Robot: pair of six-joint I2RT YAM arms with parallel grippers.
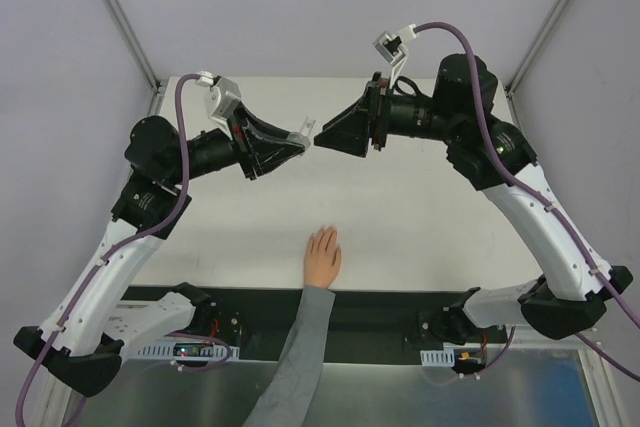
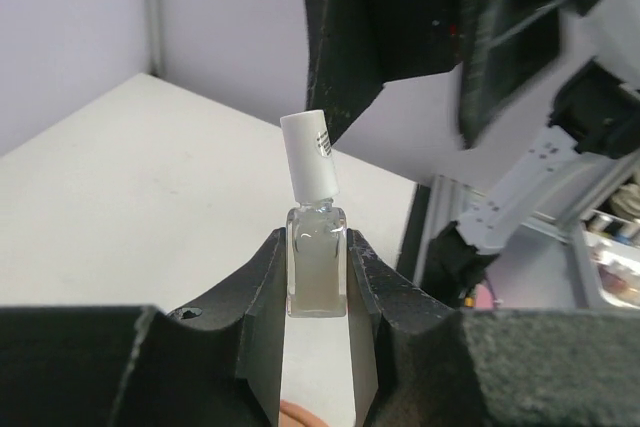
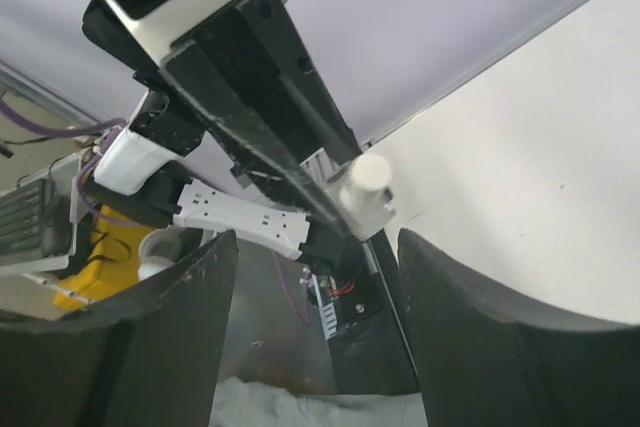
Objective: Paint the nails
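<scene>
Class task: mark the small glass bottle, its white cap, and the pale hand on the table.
small glass bottle (image 2: 316,272), left wrist view, middle of its clear body.
white cap (image 2: 308,152), left wrist view, middle of its side.
pale hand (image 1: 322,252), top external view, middle of the hand.

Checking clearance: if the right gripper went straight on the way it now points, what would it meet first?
Most likely the white cap of the small bottle that the left gripper holds, though depth is hard to judge.
</scene>
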